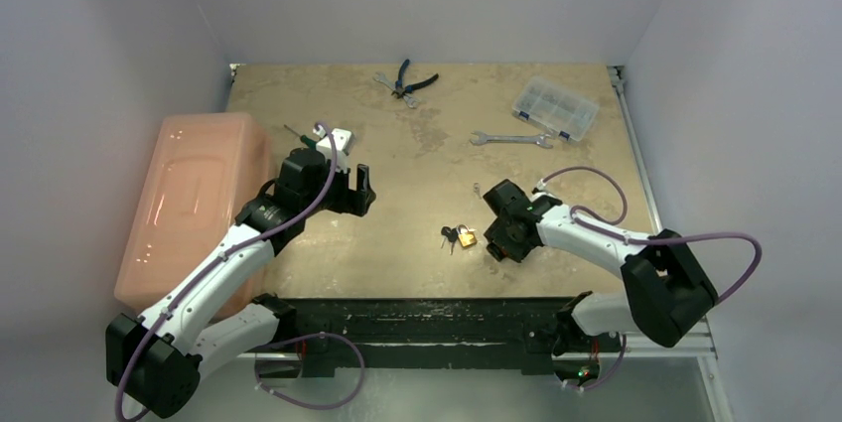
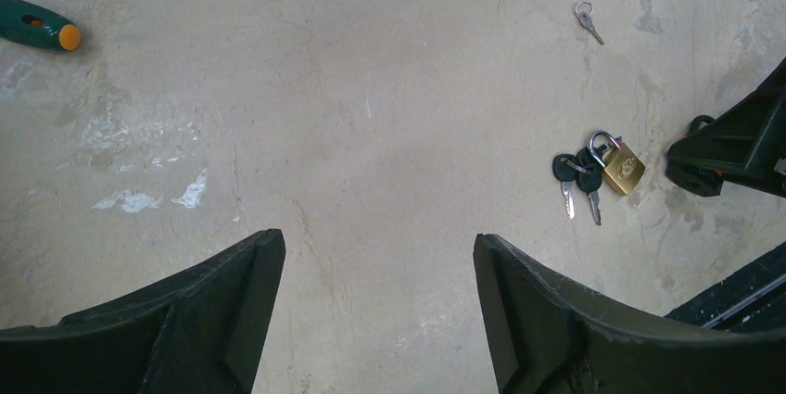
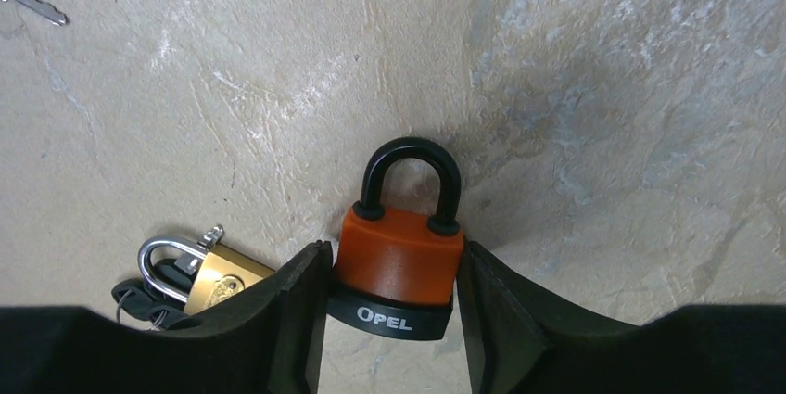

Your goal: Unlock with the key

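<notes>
At the far left a pink plastic bin [image 1: 189,194] stands tight against the left arm's side of the table [image 1: 417,273], so that elbow looks to have little room to swing outward. A green-handled screwdriver [image 2: 37,28] lies off to the back-left of the left gripper [image 2: 378,241], whose jaws stand wide apart over bare tabletop with nothing between them. Open surface stretches from there toward the middle, where a brass padlock [image 2: 623,170] lies flat with two black-headed keys [image 2: 575,181] ringed on its shackle. A loose silver key [image 2: 588,23] lies apart from them, farther back. Which key fits cannot be read here, so taking the wrong one is the first hazard. The second is that each lies thin and flat, and a pinch could skate it away or drag the brass padlock along. Just beside that cluster, the right gripper [image 3: 392,250] has its fingers against both flanks of the orange padlock [image 3: 400,238], low on the body, with the black shackle [image 3: 412,146] closed and pointing away. Held so low, the lock may pivot when a key pushes in, and the finger nearest the brass padlock could knock it. With both arms working this one spot, they risk colliding. Rightward, a spanner [image 1: 511,139] and a clear organiser box [image 1: 554,106] sit well back, near the table edge and the wall.
</notes>
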